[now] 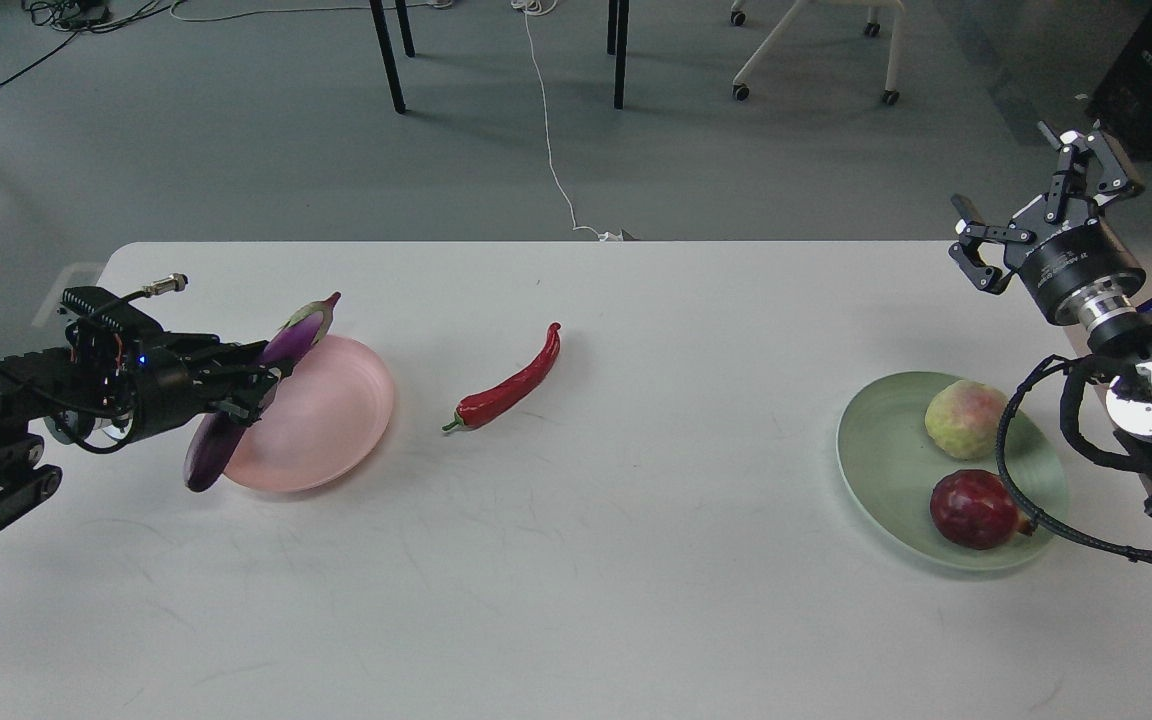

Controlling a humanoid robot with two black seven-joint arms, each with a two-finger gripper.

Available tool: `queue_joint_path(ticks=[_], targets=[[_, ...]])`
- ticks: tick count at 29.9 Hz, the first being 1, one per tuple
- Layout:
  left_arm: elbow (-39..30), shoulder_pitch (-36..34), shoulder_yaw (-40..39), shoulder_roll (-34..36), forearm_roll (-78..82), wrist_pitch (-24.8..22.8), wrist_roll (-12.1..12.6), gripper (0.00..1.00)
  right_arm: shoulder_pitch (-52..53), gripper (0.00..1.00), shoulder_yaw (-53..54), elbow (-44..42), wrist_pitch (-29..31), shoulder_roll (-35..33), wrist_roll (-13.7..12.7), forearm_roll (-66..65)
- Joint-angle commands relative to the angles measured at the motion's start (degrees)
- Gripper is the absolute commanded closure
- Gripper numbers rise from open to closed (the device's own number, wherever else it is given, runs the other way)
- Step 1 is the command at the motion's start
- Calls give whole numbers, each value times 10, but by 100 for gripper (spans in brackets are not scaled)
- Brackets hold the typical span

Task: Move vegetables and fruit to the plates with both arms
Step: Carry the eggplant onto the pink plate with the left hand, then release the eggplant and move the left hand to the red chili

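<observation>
Holding eggplant over pink plate's L edge w/ L gripper; R gripper hanging spread, holding nothing.

L fingers clamping eggplant mid-length, eggplant tilting, cap end up toward far side, blunt end hanging down past plate's near-L rim. Chili lying on white table betw. the two plates, nearer the pink one, touching neither. Yellow-green fruit & pomegranate sitting on green plate at R, close together. R gripper hovering above table's far R corner, well apart from green plate.

glossy purple eggplant, shiny red chili, matte pink plate
</observation>
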Motion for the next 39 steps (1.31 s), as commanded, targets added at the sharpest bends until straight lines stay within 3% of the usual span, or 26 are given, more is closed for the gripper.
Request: queue_joint_path(ticks=[1,5,10,15,21,26,32,35,39], targets=[[-2,-1,-1,1,1,-7,0,31,0,1,1,0,0,-1,0,0],[-3,-11,-2,3,-1,-21,0,31,-3,1,1,-1,0,-1,0,0],[-24,-85,-4,-3,-1,-60,0,31,-5,1,1,-1,0,-2,1,1],[-39,-149,-3,-94,-3,-107,0,30,-5,1,2,-1,0,-5,1,1],[-28,-157,8,-167,7,-108,0,30,-3,1,5,-1,0,-15,1,0],[-21,-151,71,-221,6,-106,0,30,0,1,12,-1,0,-26,1,1],[-7,-132,93,-248,7,-100,1,35,-1,1,12,-1,0,-24,1,1],[19,-125,96,-251,6,-94,22,38,0,1,13,0,0,-21,1,1],[26,-121,96,-268,6,-86,25,39,1,1,13,0,0,-20,1,0]])
